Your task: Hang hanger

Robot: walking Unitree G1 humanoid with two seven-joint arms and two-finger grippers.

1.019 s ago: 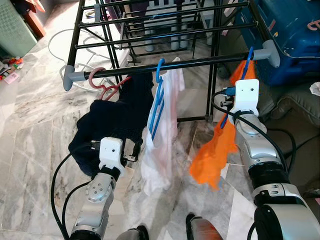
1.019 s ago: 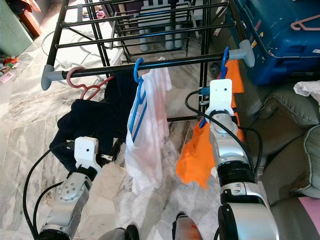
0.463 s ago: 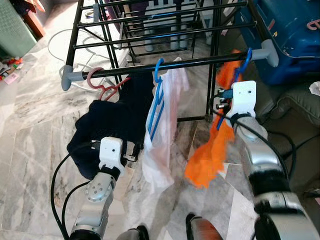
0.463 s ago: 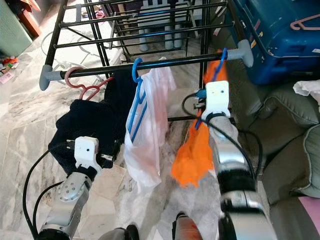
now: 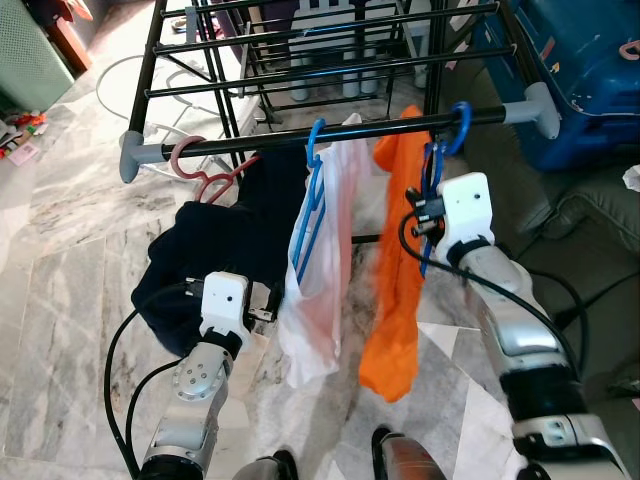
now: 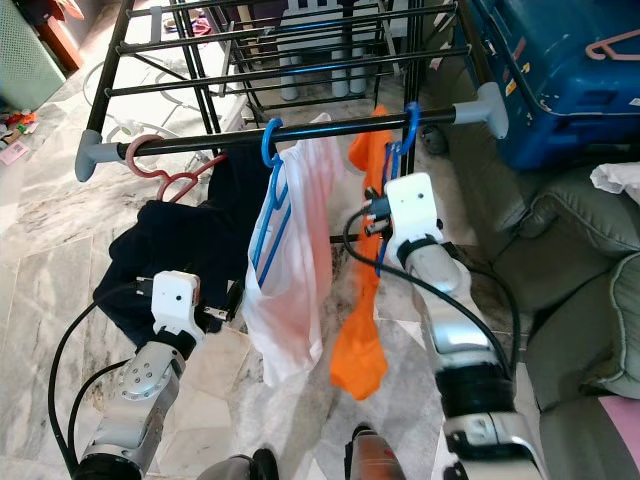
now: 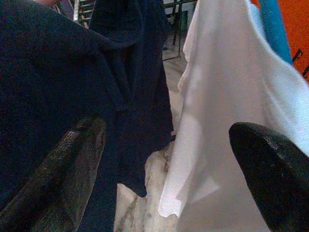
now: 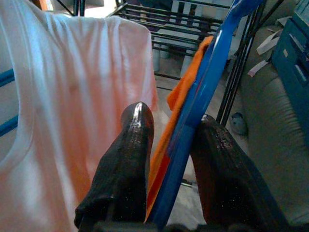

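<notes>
A blue hanger [image 5: 433, 185] carrying an orange garment [image 5: 395, 290] has its hook over the front rail [image 5: 260, 141] of a black drying rack. My right gripper [image 5: 424, 218] is partly open around this hanger's neck just below the rail; the right wrist view has the fingers [image 8: 136, 126] apart on either side of the blue hanger [image 8: 207, 82]. To its left hang a second blue hanger with a white shirt [image 5: 322, 270] and a pink hanger [image 5: 205, 172] with a navy garment [image 5: 215, 250]. My left gripper [image 5: 264, 306] is open, low beside the navy garment [image 7: 53, 72], holding nothing.
A blue case [image 5: 590, 55] stands at the right behind the rack, above a grey sofa [image 6: 585, 250]. Further rack bars [image 5: 300, 60] run behind the front rail. A green basket [image 5: 25, 60] sits at the far left. White cable [image 5: 110, 85] lies on the marble floor.
My right gripper has carried the blue hanger and orange garment left along the rail, from the grey end cap towards the white shirt. The garment now hangs straighter. The left arm has stayed put.
</notes>
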